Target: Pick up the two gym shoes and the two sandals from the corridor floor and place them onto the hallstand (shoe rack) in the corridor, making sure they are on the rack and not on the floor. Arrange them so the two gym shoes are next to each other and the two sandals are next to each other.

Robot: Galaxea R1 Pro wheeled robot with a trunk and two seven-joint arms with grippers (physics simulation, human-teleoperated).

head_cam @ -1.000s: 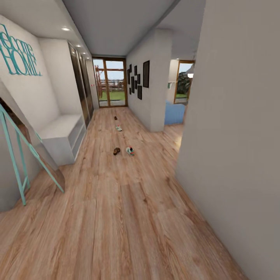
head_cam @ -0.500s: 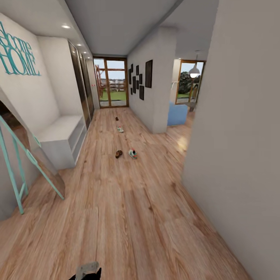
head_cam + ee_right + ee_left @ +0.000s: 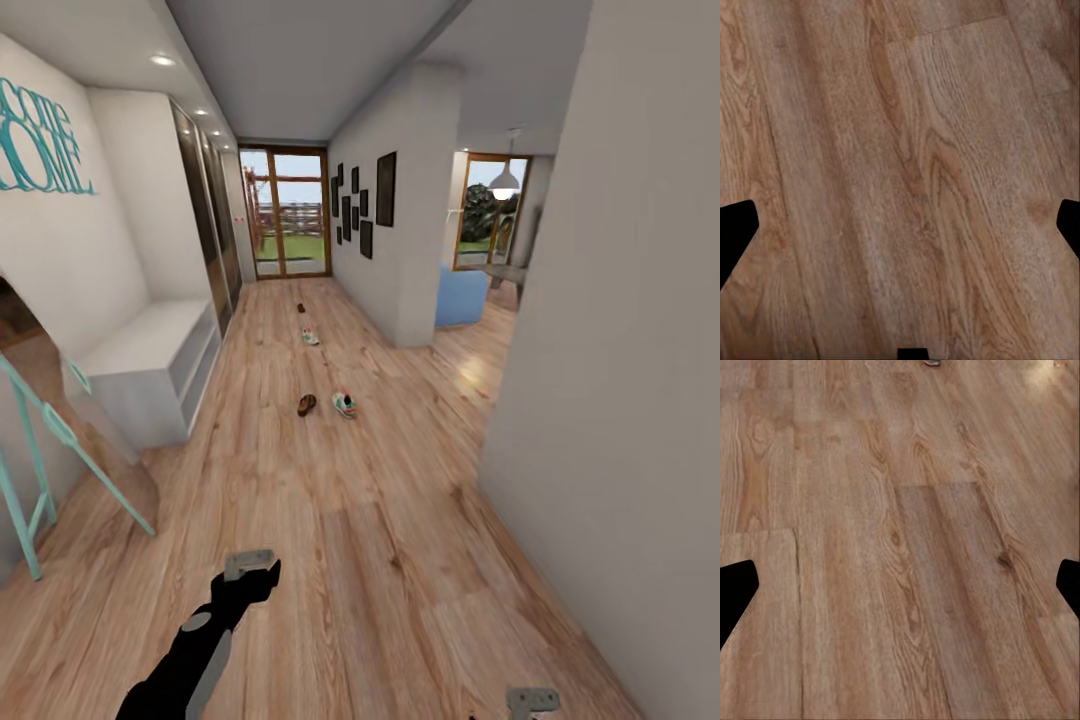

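Observation:
Down the corridor floor [image 3: 330, 520], a brown sandal [image 3: 306, 404] and a white gym shoe [image 3: 345, 404] lie side by side. Farther on lie the second gym shoe [image 3: 311, 335] and the second sandal [image 3: 300, 308]. The white hallstand [image 3: 150, 365] stands against the left wall, its top bare. My left gripper [image 3: 258, 578] hangs over bare planks well short of the shoes. Its wrist view shows it open [image 3: 900, 585], with nothing between its fingers. My right gripper [image 3: 530, 700] peeks in at the bottom edge. It is also open [image 3: 900, 232] over bare floor.
A teal-framed leaning mirror [image 3: 60, 440] stands at the left, before the hallstand. A white wall [image 3: 620, 380] closes the right side. Past its corner a doorway [image 3: 480, 290] opens to another room. Glass doors [image 3: 290, 215] end the corridor.
The whole view has shifted forward and slightly right, so the camera moved. My left arm has risen into the head view, and the right gripper's top now shows at the bottom edge.

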